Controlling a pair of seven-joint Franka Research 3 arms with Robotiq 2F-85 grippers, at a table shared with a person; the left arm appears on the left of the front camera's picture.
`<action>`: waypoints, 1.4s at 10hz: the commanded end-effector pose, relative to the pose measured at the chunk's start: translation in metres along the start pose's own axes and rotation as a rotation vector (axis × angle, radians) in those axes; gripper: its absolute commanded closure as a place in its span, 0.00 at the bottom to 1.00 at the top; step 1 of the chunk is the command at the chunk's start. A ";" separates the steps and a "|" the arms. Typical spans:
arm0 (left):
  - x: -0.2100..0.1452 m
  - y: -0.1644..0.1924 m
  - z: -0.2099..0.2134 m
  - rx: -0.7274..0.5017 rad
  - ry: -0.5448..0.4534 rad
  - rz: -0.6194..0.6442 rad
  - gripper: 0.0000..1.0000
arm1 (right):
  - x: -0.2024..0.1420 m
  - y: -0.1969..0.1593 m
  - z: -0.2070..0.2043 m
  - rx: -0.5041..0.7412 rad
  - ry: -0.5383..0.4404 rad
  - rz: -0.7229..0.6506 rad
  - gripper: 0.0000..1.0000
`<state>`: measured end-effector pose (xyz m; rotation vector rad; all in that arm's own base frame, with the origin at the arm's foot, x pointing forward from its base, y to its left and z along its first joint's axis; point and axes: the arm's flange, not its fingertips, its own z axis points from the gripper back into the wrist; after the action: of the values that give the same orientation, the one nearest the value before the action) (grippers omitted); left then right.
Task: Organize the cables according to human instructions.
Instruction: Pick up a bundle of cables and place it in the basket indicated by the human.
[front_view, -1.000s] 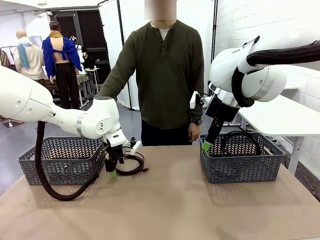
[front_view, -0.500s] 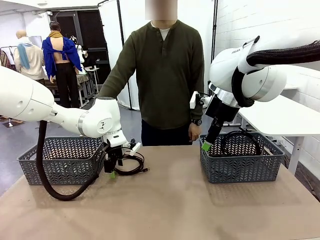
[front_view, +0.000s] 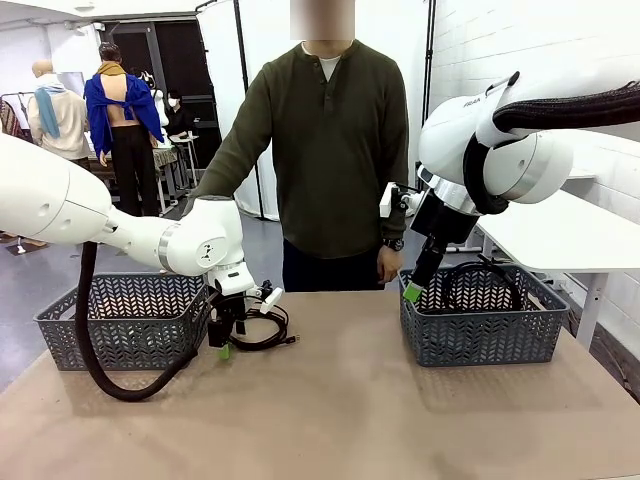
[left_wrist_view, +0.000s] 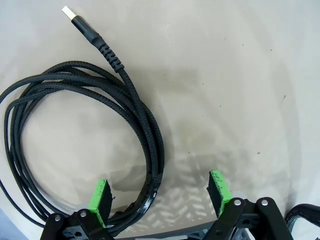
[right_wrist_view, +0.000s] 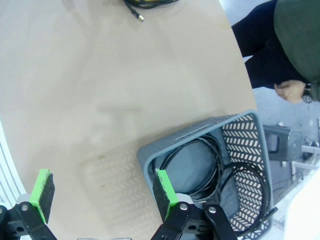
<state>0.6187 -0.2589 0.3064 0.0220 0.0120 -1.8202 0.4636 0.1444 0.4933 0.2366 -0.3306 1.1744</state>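
At the left of the bench (front_view: 330, 410) stands a grey mesh basket (front_view: 125, 320), its near right corner hidden behind the left arm and its black hose. Just right of that basket the left claw (front_view: 226, 345) hangs low over the bench top with its green pads (left_wrist_view: 100, 200) spread apart and nothing clamped between them. In the left wrist view a coiled black braided cable (left_wrist_view: 85, 145) lies flat on the bench directly under this claw; one side of the coil runs up between the two open fingers, and its free end, a silver USB plug (left_wrist_view: 71, 14), points away toward the top left of that view. In the front view the same coil sits on the bench just right of the claw, near the far edge. Behind the bench stands a person in a dark green shirt (front_view: 325, 140), one hand (front_view: 388, 262) hanging down by the far edge of the bench. Farther right, the right claw (front_view: 411, 291) hovers above the near left corner of a second grey basket (front_view: 485, 335), released, its pads wide and gripping nothing. In the right wrist view loose loops of thin black cord (right_wrist_view: 210, 170) lie inside this basket, one loop rising against its mesh wall.
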 end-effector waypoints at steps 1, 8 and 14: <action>-0.003 0.005 0.002 -0.014 0.013 -0.027 0.19 | 0.000 0.001 0.000 -0.001 0.001 -0.005 0.00; 0.000 0.007 0.005 -0.015 0.005 -0.008 1.00 | 0.000 0.001 0.000 -0.001 0.001 -0.005 0.00; 0.016 0.002 0.035 0.051 -0.042 -0.036 1.00 | 0.000 0.001 0.000 -0.001 0.001 -0.005 0.00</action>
<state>0.6181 -0.2760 0.3284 0.0256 -0.0178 -1.8418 0.4636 0.1444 0.4933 0.2366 -0.3306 1.1744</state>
